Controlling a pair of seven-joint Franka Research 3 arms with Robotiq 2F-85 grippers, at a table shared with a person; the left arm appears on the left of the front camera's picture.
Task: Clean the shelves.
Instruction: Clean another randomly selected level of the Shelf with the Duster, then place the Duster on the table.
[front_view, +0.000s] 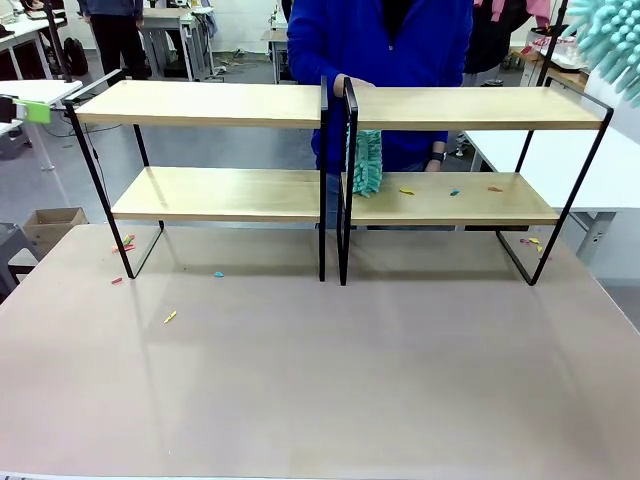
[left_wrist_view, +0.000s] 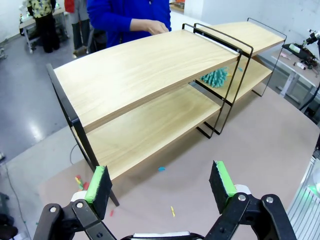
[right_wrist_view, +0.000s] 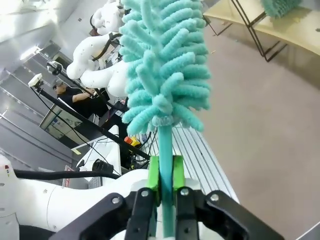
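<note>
The shelves (front_view: 330, 180) are two matching units set end to end along the far half of the desk (front_view: 330, 380), each with two long light-wood boards in a thin black tube frame. Their inner frame ends stand just beside each other at the desk's middle. Small coloured scraps (front_view: 405, 190) lie on the right unit's lower board, and more sit on the desk near the left unit's front leg (front_view: 125, 245) and near the right unit's right end.

The near half of the desk is open, bare but for a yellow scrap (front_view: 170, 317) toward its left edge.

A person (front_view: 380, 50) stands at the far edge, one hand (front_view: 350, 85) on the top boards where the units meet, with a teal duster (front_view: 365, 162) hanging over the right lower board.

The left gripper (left_wrist_view: 160, 186) hovers above the desk's left near area, its jaws spread wide and holding nothing. The right gripper (right_wrist_view: 165, 175) is clenched on the stem of a fluffy teal duster (right_wrist_view: 165, 65), raised off the desk's right edge.
</note>
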